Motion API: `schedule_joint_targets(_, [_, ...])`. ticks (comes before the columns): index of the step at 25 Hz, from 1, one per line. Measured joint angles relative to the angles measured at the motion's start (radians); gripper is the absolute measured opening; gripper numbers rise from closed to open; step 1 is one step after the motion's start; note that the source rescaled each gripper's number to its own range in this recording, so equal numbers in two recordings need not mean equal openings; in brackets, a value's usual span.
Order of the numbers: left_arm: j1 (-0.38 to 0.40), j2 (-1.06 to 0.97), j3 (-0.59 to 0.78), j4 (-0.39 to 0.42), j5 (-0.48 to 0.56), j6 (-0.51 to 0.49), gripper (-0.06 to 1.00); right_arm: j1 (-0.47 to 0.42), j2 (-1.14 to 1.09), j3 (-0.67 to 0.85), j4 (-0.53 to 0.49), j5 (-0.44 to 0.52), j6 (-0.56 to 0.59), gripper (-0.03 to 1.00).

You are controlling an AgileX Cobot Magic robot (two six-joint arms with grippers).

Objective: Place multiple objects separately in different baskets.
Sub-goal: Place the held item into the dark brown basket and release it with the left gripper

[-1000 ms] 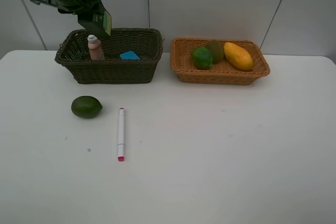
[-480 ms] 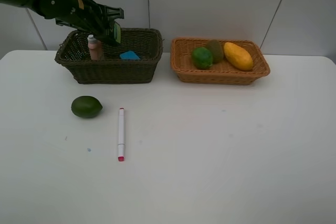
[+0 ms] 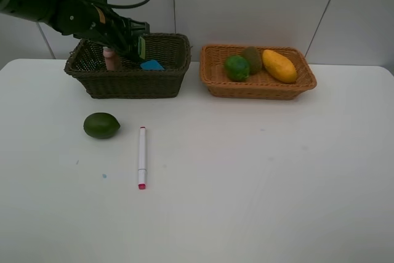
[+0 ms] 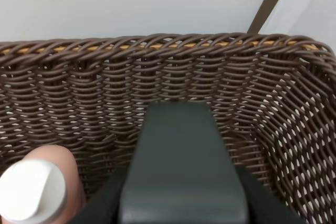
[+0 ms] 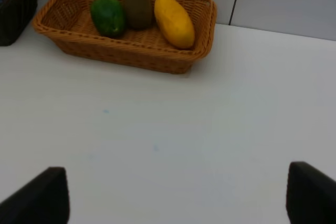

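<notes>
While the white desk (image 3: 258,183) carries both baskets, the deep dark basket (image 3: 129,83) takes the action. The left claw (image 3: 132,41) hangs inside its rim, clamped on the dark green box, beside the pink bottle (image 3: 111,57). The drop appears in hand; next, the claw should open and lift clear. The right claw (image 5: 178,203) gapes wide, empty, facing the tan basket (image 3: 258,89). A green fruit (image 3: 101,125) and a white marker (image 3: 142,155) wait on the desk.

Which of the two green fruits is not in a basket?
The darker green fruit on the table, left of the marker; the brighter green fruit lies in the tan basket.
</notes>
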Motion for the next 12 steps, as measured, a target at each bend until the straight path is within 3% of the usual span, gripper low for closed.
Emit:
schedule_joint_targets(3, [0.006,0.0,0.0,0.016,0.0,0.002,0.41,0.0,0.0,0.0,0.0,0.0,0.0,1.0])
schedule_joint_targets(7, [0.019,0.0,-0.003,0.035,0.0,0.019,0.89,0.0,0.0,0.0,0.0,0.0,0.0,1.0])
schedule_joint_targets(9, [0.022,0.0,-0.003,0.036,0.0,0.018,0.97,0.0,0.0,0.0,0.0,0.0,0.0,1.0])
schedule_joint_targets(12, [0.022,0.0,-0.003,0.038,0.002,0.018,1.0,0.0,0.0,0.0,0.0,0.0,0.0,1.0])
